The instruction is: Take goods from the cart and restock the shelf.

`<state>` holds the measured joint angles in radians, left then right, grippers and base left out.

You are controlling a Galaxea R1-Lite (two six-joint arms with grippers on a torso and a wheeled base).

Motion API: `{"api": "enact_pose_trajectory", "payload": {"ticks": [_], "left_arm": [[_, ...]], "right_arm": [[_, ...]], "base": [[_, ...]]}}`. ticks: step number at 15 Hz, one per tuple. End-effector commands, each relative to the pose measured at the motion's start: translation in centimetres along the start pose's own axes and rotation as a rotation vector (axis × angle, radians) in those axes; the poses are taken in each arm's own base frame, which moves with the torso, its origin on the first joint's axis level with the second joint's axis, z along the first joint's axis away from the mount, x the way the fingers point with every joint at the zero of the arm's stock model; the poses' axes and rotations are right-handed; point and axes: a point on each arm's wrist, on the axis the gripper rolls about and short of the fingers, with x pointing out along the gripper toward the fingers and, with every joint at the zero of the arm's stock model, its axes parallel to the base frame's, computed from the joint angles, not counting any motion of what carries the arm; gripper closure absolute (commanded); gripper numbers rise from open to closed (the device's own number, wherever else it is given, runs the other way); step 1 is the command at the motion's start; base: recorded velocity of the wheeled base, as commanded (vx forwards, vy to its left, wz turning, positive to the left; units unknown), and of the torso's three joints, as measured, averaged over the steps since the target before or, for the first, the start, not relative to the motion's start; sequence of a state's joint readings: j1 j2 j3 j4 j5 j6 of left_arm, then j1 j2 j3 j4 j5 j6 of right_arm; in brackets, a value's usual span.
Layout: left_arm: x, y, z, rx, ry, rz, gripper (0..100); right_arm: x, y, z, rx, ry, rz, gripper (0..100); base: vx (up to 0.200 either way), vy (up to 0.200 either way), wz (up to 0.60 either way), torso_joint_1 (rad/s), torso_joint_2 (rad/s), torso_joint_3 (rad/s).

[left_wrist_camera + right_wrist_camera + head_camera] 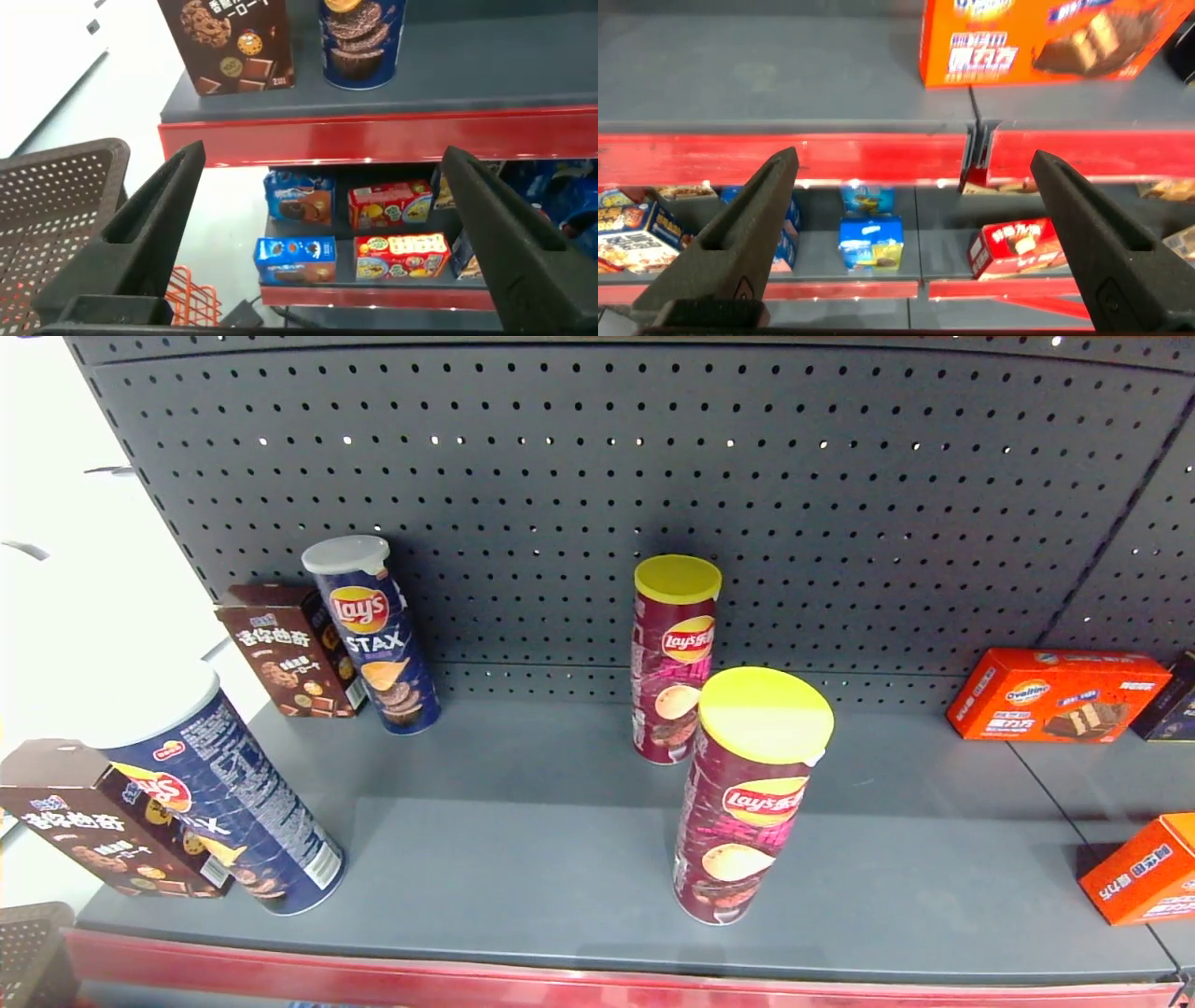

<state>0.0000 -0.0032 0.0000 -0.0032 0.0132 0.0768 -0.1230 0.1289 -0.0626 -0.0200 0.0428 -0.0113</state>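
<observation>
Chip can (747, 803), maroon with a yellow lid, is stood upright mid-way along the grey shelf (523, 840); left gripper (320, 159) and right gripper (915, 159) are held spread wide, nothing gripped

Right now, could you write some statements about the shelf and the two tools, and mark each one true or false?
1. The front maroon can and the back maroon can stand upright on the shelf. True.
2. The left tool holds a brown box. False: it is open and empty.
3. The orange box stands left of the back maroon can. False: it stands to its right.
4. The right tool is open. True.
5. The back blue can has a yellow lid. False: its lid is pale grey.
</observation>
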Motion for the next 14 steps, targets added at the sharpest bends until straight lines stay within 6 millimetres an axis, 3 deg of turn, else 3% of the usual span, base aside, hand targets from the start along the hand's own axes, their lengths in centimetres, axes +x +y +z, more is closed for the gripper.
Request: {"api": "enact_pose_trajectory", "payload": {"ticks": [1,2,5,8,11,14], "left_arm": [[0.0,0.0,0.0,-0.002,0.003,-0.004,0],[0.0,0.0,0.0,-0.002,0.003,-0.004,0],[0.0,0.0,0.0,-0.005,0.003,0.0,0],[0.0,0.0,0.0,-0.017,0.003,-0.003,0],[0.0,0.0,0.0,-0.025,0.003,-0.006,0],[0.0,0.0,0.0,-0.029,0.003,-0.006,0]], "right_arm": [[2.8,0.2,10.1,0.028,-0.024,0.194,0],[3.3,0.4,10.5,0.019,-0.001,0.315,0],[5.8,1.3,10.4,-0.054,0.104,0.449,0],[9.0,3.6,11.6,-0.11,0.167,0.628,0],[12.6,6.0,11.4,-0.122,0.199,0.694,0],[14.1,6.8,10.3,-0.138,0.26,0.694,0]], "base": [[0.0,0.0,0.0,0.0,0.0,0.0],[0.0,0.0,0.0,0.0,0.0,0.0],[0.0,0.0,0.0,0.0,0.0,0.0],[0.0,0.0,0.0,0.0,0.0,0.0],[0.0,0.0,0.0,0.0,0.0,0.0],[0.0,0.0,0.0,0.0,0.0,0.0]]}}
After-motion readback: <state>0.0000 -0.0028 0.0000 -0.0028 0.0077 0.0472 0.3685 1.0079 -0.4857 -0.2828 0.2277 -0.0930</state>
